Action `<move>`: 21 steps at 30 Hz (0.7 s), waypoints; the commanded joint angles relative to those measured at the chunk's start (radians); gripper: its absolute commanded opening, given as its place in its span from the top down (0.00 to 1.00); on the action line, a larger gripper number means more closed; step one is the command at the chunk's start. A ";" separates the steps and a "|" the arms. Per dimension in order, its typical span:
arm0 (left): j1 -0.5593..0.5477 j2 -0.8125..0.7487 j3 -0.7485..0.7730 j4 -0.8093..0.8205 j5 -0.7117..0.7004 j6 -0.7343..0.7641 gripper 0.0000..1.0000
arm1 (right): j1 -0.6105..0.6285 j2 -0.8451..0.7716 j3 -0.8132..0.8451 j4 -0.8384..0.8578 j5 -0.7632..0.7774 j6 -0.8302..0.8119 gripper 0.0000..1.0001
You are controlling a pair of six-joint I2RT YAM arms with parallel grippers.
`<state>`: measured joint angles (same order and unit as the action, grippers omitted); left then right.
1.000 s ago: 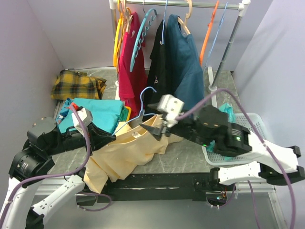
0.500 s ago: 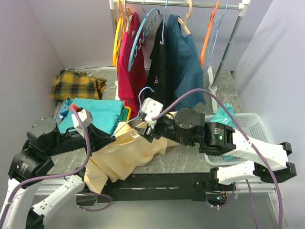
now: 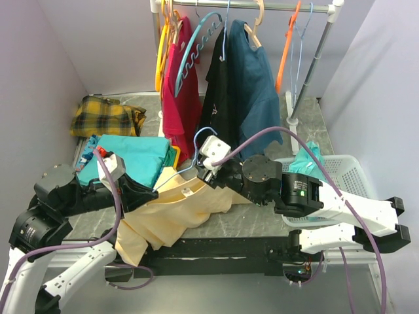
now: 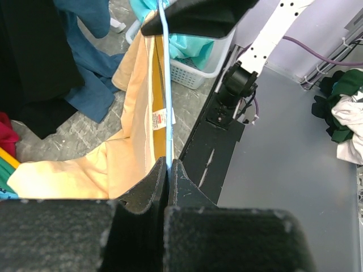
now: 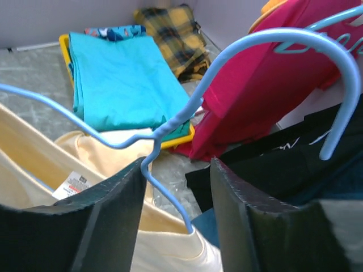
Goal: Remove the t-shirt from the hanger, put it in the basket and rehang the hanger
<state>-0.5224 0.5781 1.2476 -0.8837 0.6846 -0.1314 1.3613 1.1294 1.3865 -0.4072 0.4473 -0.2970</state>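
Note:
A pale yellow t-shirt [image 3: 170, 216] lies draped over the table's front edge, with only one end of a light blue wire hanger [image 3: 196, 147] still inside its collar. My left gripper [image 3: 152, 191] is shut on the hanger's wire [image 4: 165, 107] at the shirt's left shoulder. My right gripper [image 3: 208, 171] is open, its jaws on either side of the hanger's neck [image 5: 164, 133], with the wire against the left finger [image 5: 108, 212]. The hook [image 5: 334, 73] curves up to the right. The shirt's collar and label [image 5: 71, 184] show below.
A clothes rail at the back holds red [image 3: 182, 98], black and navy [image 3: 252, 91] shirts and spare hangers. A folded teal shirt [image 3: 134, 157] and a plaid cloth [image 3: 105, 116] lie at the left. A white basket [image 3: 340, 176] stands at the right.
My right gripper swung left and came round the hanger's neck below the hook. The hanger and shirt collar stayed at about the same height. The left arm barely moved.

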 commanded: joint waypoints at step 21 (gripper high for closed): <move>-0.002 0.023 0.092 0.198 -0.381 -0.085 0.43 | -0.007 -0.140 -0.095 0.099 0.149 -0.076 1.00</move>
<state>-0.5205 0.6117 1.3033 -0.7746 0.4603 -0.1879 1.3590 1.0817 1.2942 -0.3832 0.4850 -0.3996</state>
